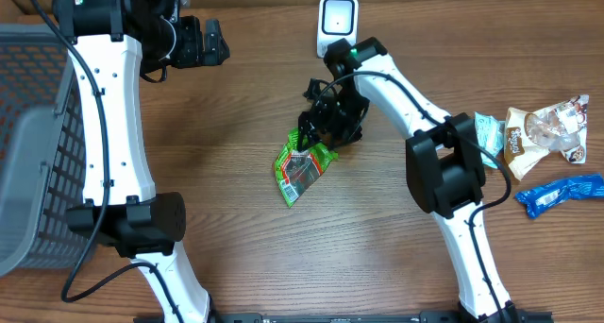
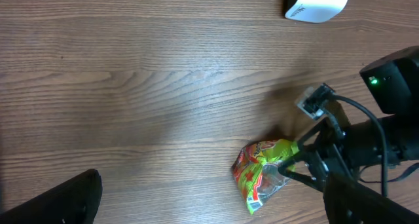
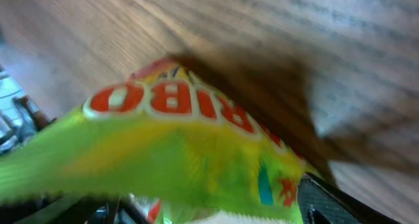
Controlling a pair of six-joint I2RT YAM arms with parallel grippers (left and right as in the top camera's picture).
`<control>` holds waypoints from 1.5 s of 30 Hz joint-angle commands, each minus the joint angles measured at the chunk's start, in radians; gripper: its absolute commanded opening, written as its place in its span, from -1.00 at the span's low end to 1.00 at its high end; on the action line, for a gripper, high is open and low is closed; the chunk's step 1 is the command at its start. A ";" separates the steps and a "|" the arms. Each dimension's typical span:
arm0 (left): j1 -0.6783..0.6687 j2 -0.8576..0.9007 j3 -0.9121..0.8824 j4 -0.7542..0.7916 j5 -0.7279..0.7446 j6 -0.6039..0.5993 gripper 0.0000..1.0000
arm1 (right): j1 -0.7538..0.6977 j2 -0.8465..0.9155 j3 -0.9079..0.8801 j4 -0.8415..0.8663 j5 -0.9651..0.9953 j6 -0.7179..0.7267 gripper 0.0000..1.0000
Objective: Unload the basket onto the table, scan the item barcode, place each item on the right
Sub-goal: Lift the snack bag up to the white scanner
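Two robot arms reach over a wooden desk (image 1: 255,247). By the near part of the right edge lies a blue snack packet (image 1: 563,193), with a crumpled beige packet (image 1: 545,131) just beyond it. Around the middle of the desk a green Haribo sweet bag (image 1: 302,169) lies flat. The right claw (image 1: 319,132) sits at the bag's far end. Whether it grips the bag cannot be told, since its own camera shows only blurred green film and the desk. The bag looks light, soft and crinkly, likely to slip or fold. A pinch on a sealed edge seems best, leaving the barcode uncovered. Along the left edge stands a grey mesh basket (image 1: 38,162). Near the far left corner the left claw (image 1: 212,42) hovers spread wide and empty. At the middle of the far edge stands a white barcode scanner (image 1: 337,19).
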 commanded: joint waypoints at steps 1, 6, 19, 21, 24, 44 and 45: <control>-0.007 -0.005 -0.002 0.002 -0.002 -0.014 1.00 | 0.070 0.011 -0.004 0.026 0.121 0.026 0.80; -0.007 -0.005 -0.002 0.002 -0.002 -0.014 0.99 | 0.125 0.034 -0.006 0.045 0.319 0.181 0.79; -0.007 -0.005 -0.002 0.002 -0.002 -0.014 1.00 | 0.121 0.034 -0.005 0.029 0.302 0.230 -0.93; -0.007 -0.005 -0.002 0.002 -0.002 -0.014 1.00 | 0.105 0.027 -0.004 0.026 0.277 0.230 -0.93; -0.007 -0.005 -0.002 0.002 -0.002 -0.014 0.99 | 0.063 0.000 -0.004 0.010 0.228 0.223 -0.93; -0.007 -0.005 -0.002 0.002 -0.002 -0.014 0.99 | -0.352 -0.314 0.186 -0.180 -0.154 0.140 -0.93; -0.007 -0.005 -0.002 0.002 -0.002 -0.014 0.99 | -0.362 -0.336 0.186 -0.177 -0.153 0.140 -0.93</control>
